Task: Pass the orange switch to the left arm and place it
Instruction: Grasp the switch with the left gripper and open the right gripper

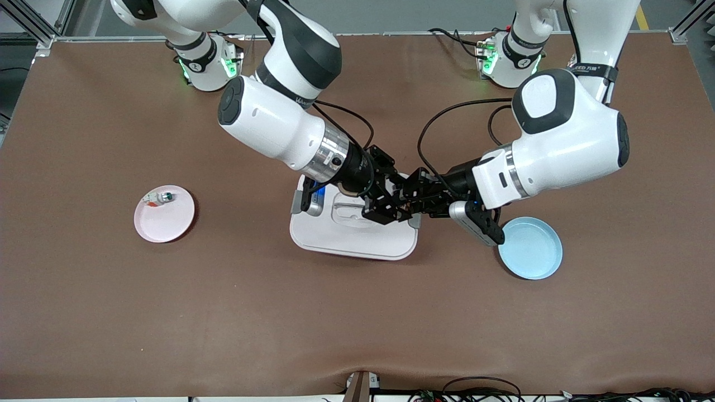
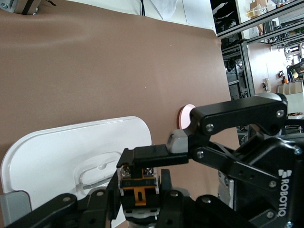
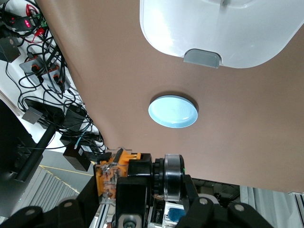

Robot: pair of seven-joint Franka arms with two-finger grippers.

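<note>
While both meet above the large white lidded plastic box (image 1: 353, 231) to clear it, the right gripper (image 1: 385, 209) releases the tiny orange-capped black switch (image 2: 138, 186); the left gripper (image 1: 412, 196) closes around it for handover.

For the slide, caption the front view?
Both end effectors, left and right, meet over the white box, handing over the orange switch.

Both arms reach in, meet mid-table: right gripper (image 1: 397, 213) & left gripper (image 1: 406, 204) tip-to-tip, left clamped on orange switch (image 2: 137, 186), right letting go.
</note>
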